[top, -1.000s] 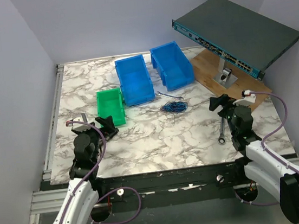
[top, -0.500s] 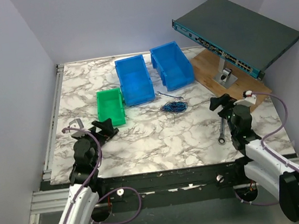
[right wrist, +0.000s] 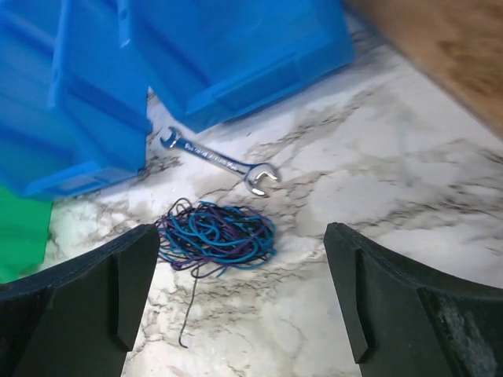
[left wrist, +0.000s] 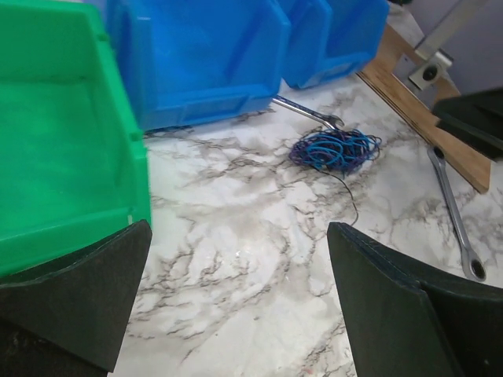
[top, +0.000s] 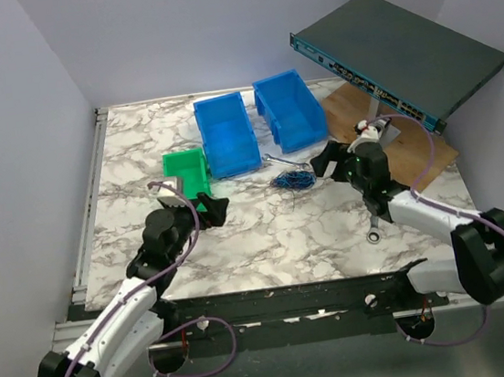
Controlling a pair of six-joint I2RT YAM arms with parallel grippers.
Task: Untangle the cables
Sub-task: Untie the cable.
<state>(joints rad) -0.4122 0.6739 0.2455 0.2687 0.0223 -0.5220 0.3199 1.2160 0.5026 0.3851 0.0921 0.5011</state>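
Observation:
The cables (top: 293, 180) lie as one tangled bundle of thin blue, purple and dark wires on the marble table, below the blue bins. In the right wrist view the cables (right wrist: 218, 236) sit just ahead of my right gripper (right wrist: 240, 294), which is open and empty, with one dark strand trailing toward me. In the left wrist view the cables (left wrist: 334, 150) lie farther off, ahead and to the right of my open, empty left gripper (left wrist: 240, 302). From above, the left gripper (top: 210, 208) is left of the bundle and the right gripper (top: 326, 158) just right of it.
Two blue bins (top: 227, 134) (top: 289, 110) and a green bin (top: 186, 178) stand behind and left of the bundle. A silver wrench (top: 283, 160) lies just behind the bundle, a second wrench (top: 373, 224) at the right. A wooden board (top: 393, 139) and a tilted network switch (top: 397, 56) occupy the back right.
Both arms have reached forward from near the front edge toward the bundle: the left gripper moved right, the right gripper moved left. The cables have not moved.

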